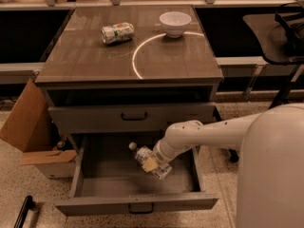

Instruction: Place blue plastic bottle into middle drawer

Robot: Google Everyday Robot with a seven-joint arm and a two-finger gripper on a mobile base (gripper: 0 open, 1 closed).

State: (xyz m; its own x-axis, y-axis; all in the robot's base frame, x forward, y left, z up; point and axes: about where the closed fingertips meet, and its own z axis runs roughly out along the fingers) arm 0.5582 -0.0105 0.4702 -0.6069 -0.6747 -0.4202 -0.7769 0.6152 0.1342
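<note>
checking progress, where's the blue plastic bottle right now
The small clear plastic bottle is in the tool's grip, tilted inside the open deep grey metal drawer, near its middle.

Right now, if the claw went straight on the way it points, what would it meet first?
Probably the floor of the middle drawer. The claw, gripping the blue plastic bottle, points down into the open drawer, with nothing else seen below it; depth is unclear.
</note>
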